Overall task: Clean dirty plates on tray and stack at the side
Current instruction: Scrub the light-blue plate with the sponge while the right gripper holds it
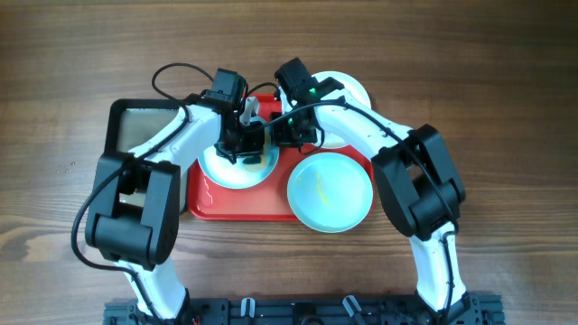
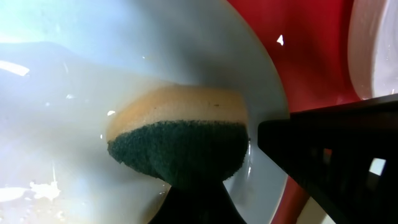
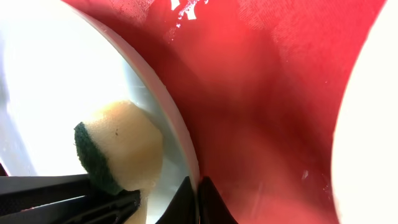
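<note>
Both arms met over the red tray (image 1: 244,206), which lay in the middle of the table (image 1: 506,90). On the tray's left half sat an aqua plate (image 1: 228,174). The left tool (image 1: 242,144) was down over it, its jaws closed on a sponge (image 2: 177,134), yellow foam on one side and dark green scouring pad on the other. The sponge was pressed against the plate's glossy inner surface, close to the rim.

The right tool (image 1: 287,134) had come in from the tray's centre. In its own wrist view, its two dark fingertips stood almost together at the plate's edge, and the rim appeared to be pinched between them.

A second aqua plate (image 1: 330,191) lay on the tray's right half, overhanging the tray's near edge, with a faint yellowish streak in its bowl. The white plate (image 1: 354,88) sat on the tray's far right corner, partly hidden under the right arm. A black tray (image 1: 144,126) lay just beside the red tray's left edge.
</note>
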Controlling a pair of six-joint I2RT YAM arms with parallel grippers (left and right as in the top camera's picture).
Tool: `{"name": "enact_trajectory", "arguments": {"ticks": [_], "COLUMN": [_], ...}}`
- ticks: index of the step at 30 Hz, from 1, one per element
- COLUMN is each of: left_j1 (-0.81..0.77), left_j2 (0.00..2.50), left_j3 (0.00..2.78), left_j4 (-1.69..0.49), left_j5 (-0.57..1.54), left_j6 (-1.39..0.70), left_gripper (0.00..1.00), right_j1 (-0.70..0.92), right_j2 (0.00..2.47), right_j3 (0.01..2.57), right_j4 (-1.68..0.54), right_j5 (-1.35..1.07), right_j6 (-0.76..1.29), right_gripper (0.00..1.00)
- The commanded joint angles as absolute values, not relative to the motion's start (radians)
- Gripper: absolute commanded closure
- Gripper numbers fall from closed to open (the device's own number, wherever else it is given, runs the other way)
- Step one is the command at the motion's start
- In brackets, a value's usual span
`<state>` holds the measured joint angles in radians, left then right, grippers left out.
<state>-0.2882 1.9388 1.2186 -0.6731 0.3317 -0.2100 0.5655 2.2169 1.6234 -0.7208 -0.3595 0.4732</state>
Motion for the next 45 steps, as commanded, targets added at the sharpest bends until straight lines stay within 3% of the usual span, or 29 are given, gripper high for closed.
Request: {"name": "enact_trajectory", "arguments": {"ticks": [1,5,8,10,13,14,19,22,25,28,33,37,39,41,42,45], "left_j1": [-0.306,-0.306,-0.308,-0.314,-0.314,-0.314,-0.315,-0.315,-0.312,-0.291,-0.275,-0.284,-0.295,-0.3,-0.3,-0.3], "left_j2": [1.977,1.977,1.977,1.977,1.977,1.977,1.977,1.977,1.977,1.977,1.977,1.977,1.977,1.977,1.977,1.977], "left_j3": [1.208,1.208,1.208,1.208,1.208,1.208,1.208,1.208,1.208,1.208,1.208,1.211,1.228,1.233,1.233,1.233], "left_j4": [-0.728,-0.868,-0.876,-0.865,-0.721,-0.683,-0.489,-0.563,-0.744,-0.859,-0.795,-0.696,-0.684,-0.635,-0.591,-0.571], "left_j5": [0.059,-0.393,-0.466,-0.383,0.144,0.199,0.198,0.401,0.408,0.258,-0.368,-0.432,-0.334,-0.064,0.184,0.46], "left_j6": [-0.394,-0.632,-0.661,-0.652,-0.347,-0.341,-0.344,-0.149,-0.038,-0.021,-0.364,-0.429,-0.435,-0.419,-0.354,-0.237], "left_gripper": [0.96,0.96,0.96,0.96,0.96,0.96,0.96,0.96,0.96,0.96,0.96,0.96,0.96,0.96,0.96,0.96], "right_j1": [0.567,0.567,0.567,0.567,0.567,0.567,0.568,0.568,0.568,0.568,0.568,0.568,0.568,0.568,0.568,0.568], "right_j2": [2.235,2.235,2.235,2.235,2.235,2.235,2.235,2.235,2.235,2.235,2.235,2.235,2.235,2.235,2.235,2.235], "right_j3": [1.614,1.614,1.614,1.614,1.614,1.614,1.613,1.61,1.61,1.61,1.61,1.61,1.61,1.61,1.61,1.61], "right_j4": [-0.714,-0.712,-0.711,-0.712,-0.712,-0.714,-0.714,-0.71,-0.707,-0.707,-0.707,-0.707,-0.707,-0.707,-0.707,-0.708], "right_j5": [-0.395,-0.394,-0.394,-0.394,-0.395,-0.395,-0.394,-0.394,-0.394,-0.394,-0.394,-0.394,-0.394,-0.394,-0.394,-0.395], "right_j6": [0.462,0.462,0.463,0.463,0.463,0.463,0.463,0.463,0.463,0.463,0.463,0.463,0.463,0.463,0.462,0.452], "right_gripper": [0.96,0.96,0.96,0.96,0.96,0.96,0.96,0.96,0.96,0.96,0.96,0.96,0.96,0.96,0.96,0.96]}}
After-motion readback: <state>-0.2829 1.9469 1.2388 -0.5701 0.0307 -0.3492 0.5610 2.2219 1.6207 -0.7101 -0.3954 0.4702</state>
